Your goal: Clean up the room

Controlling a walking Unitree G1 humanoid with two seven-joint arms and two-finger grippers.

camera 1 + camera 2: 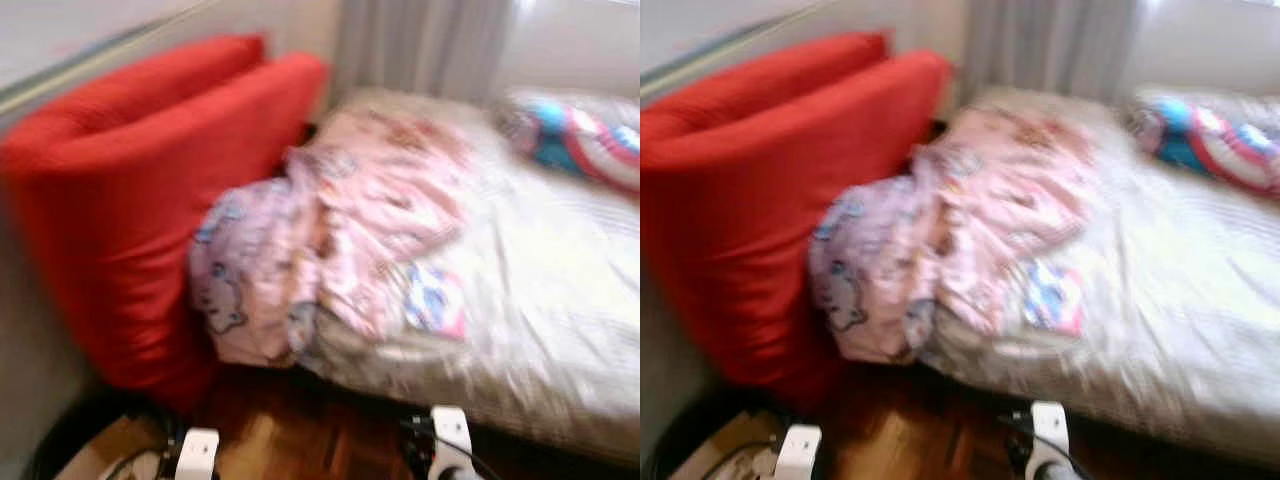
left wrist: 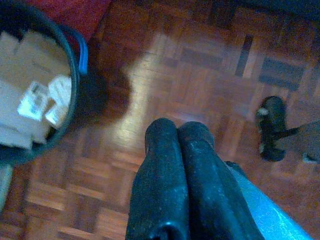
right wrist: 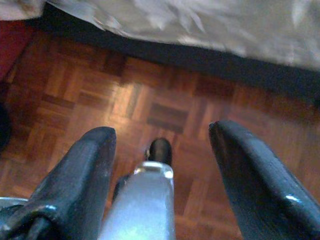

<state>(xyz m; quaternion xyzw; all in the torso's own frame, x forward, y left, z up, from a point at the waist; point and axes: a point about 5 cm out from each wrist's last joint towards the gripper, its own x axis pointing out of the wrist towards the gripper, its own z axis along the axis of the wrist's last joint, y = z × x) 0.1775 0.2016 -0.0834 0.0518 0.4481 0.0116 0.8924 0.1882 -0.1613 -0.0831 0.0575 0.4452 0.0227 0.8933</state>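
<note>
A crumpled pink patterned blanket [image 1: 330, 240] lies heaped on the left part of a bed [image 1: 560, 300] covered by a pale sheet, its edge hanging over the side. The head views are blurred. Both arms hang low at the bottom edge, over the parquet floor. In the left wrist view my left gripper [image 2: 179, 131] is shut with nothing between its fingers, pointing down at the floor. In the right wrist view my right gripper [image 3: 162, 135] is open and empty above the floor beside the bed's edge.
A large red cushioned chair [image 1: 150, 200] stands against the wall left of the bed. A striped colourful pillow [image 1: 585, 140] lies at the bed's far right. A dark round bin [image 2: 37, 85] holding cardboard and paper stands on the floor by my left arm.
</note>
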